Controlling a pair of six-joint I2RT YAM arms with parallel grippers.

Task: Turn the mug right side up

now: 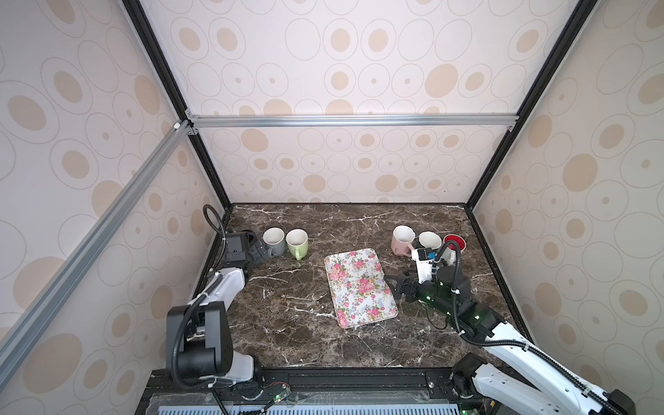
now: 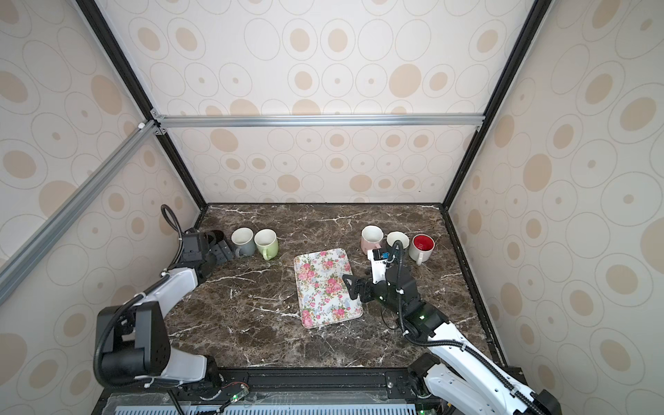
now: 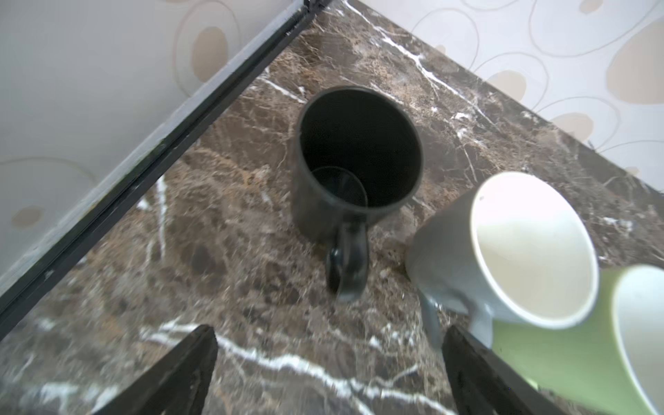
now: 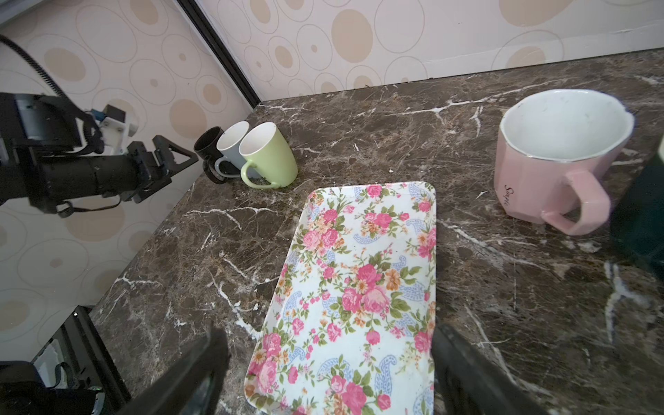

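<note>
Upright, mouth up, in the far left corner of the worktop point(image 1: 305, 341): the black mug point(image 3: 316, 215), handle turned toward the left pincer point(image 3: 328, 330). Just short of that handle, spread wide and gripping nothing: that same pincer. Close beside the black mug, a grey mug point(image 3: 531, 244), then a green mug point(image 3: 560, 355), side by side, both upright. Mid-worktop, a flowered tray point(image 4: 352, 287), lying flat. By its right edge, the right pincer point(image 4: 330, 332), likewise spread wide, nothing between its jaws. Farther back on the right, a pink mug point(image 4: 549, 172), upright, handle toward the near side.
</note>
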